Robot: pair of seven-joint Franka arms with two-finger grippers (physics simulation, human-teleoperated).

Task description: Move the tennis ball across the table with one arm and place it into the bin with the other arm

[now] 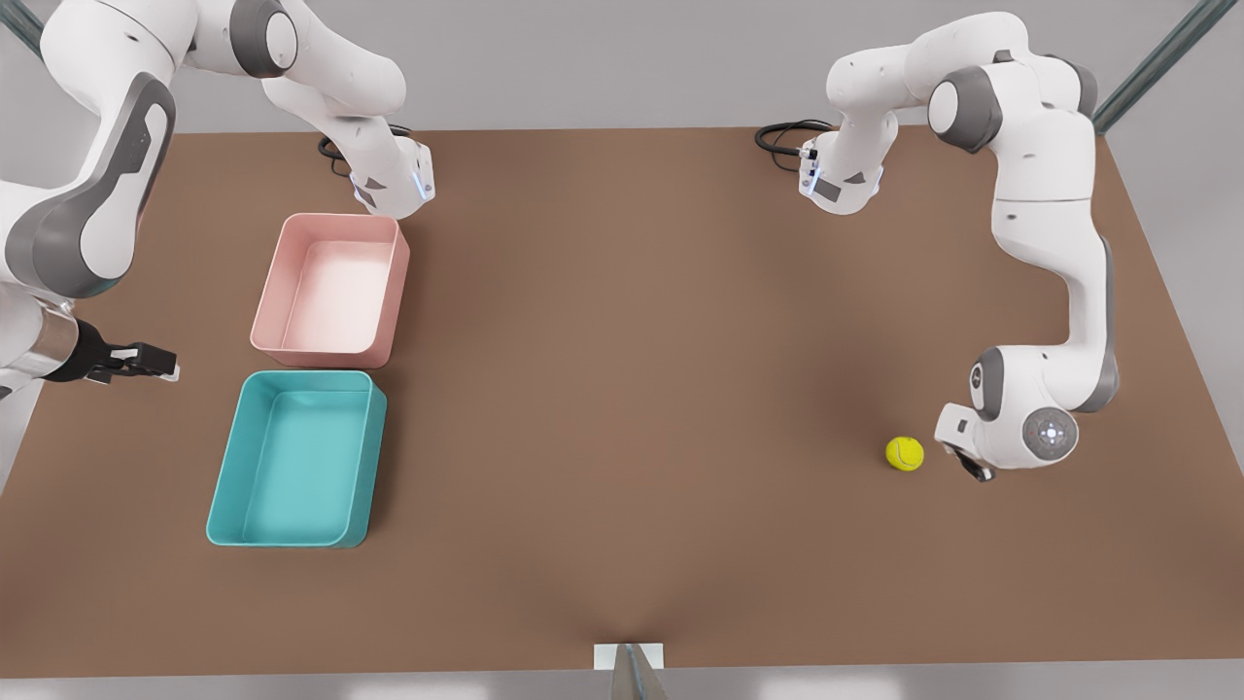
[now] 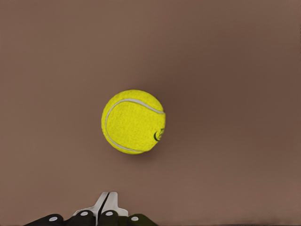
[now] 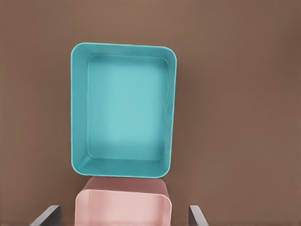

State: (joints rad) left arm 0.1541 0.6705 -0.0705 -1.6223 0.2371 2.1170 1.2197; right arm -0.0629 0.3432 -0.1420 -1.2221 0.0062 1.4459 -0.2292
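- Front view: the table (image 1: 622, 408) spans the scene, with one arm at each side.
- The teal bin (image 1: 296, 459) and the pink bin (image 1: 332, 289) sit touching end to end toward the front view's left.
- The right gripper (image 1: 146, 364) hangs just beside the bins, jaws spread wide in its wrist view.
- The left gripper (image 1: 972, 467) hovers just beside the ball, jaws seemingly pressed together, though only their tips show.
- The tennis ball (image 1: 905, 453) rests on the table, well apart from both bins.
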